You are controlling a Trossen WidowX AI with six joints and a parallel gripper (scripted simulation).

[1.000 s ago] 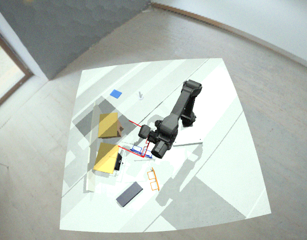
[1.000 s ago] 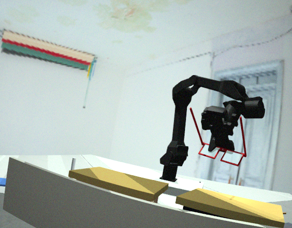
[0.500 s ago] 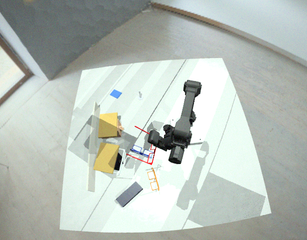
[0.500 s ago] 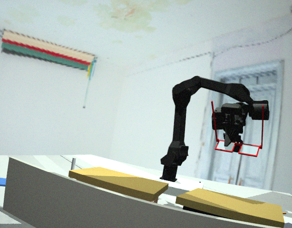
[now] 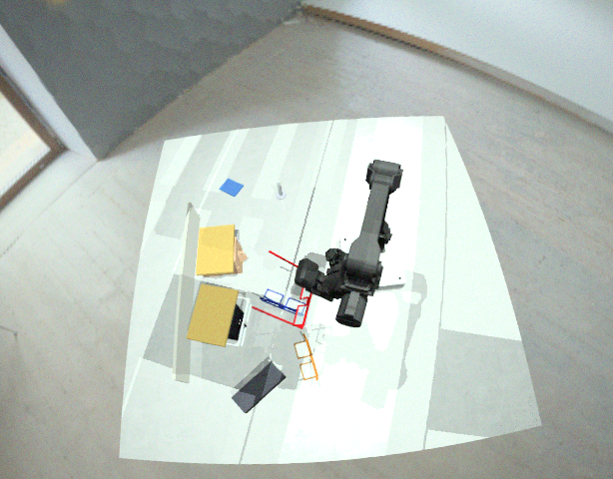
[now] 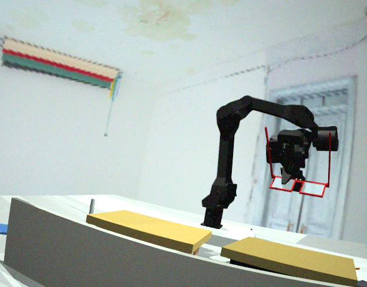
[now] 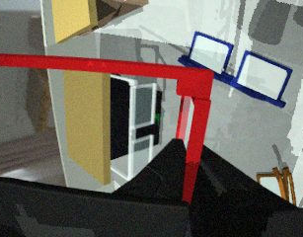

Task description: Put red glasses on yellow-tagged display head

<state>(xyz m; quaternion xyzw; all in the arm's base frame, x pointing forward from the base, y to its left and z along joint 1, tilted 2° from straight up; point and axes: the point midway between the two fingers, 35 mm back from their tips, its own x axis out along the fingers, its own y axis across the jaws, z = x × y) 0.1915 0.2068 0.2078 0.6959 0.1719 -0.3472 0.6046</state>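
Observation:
My gripper (image 6: 297, 181) (image 7: 183, 149) is shut on the red glasses (image 5: 279, 317) (image 6: 329, 160) (image 7: 92, 62) near the bridge. They hang well above the table, temples open and pointing toward the heads' side. The tan head (image 5: 240, 256) (image 6: 196, 251) (image 7: 113, 14) is under one yellow board; its nose sticks out, and most of it is hidden. The black head (image 5: 237, 323) (image 7: 120, 118) is under the other yellow board, with white-framed glasses in front of it and a small green spot. I cannot make out a yellow tag. Neither head touches the red glasses.
Yellow boards (image 5: 216, 249) (image 5: 212, 315) overhang the heads, with a long upright panel (image 5: 182, 329) (image 6: 85, 256) behind. Blue glasses (image 5: 273, 296) (image 7: 260, 91), orange glasses (image 5: 311, 356) (image 7: 279, 179), a dark block (image 5: 259, 385), a blue square (image 5: 231, 187) and a small post (image 5: 280, 189) are also there.

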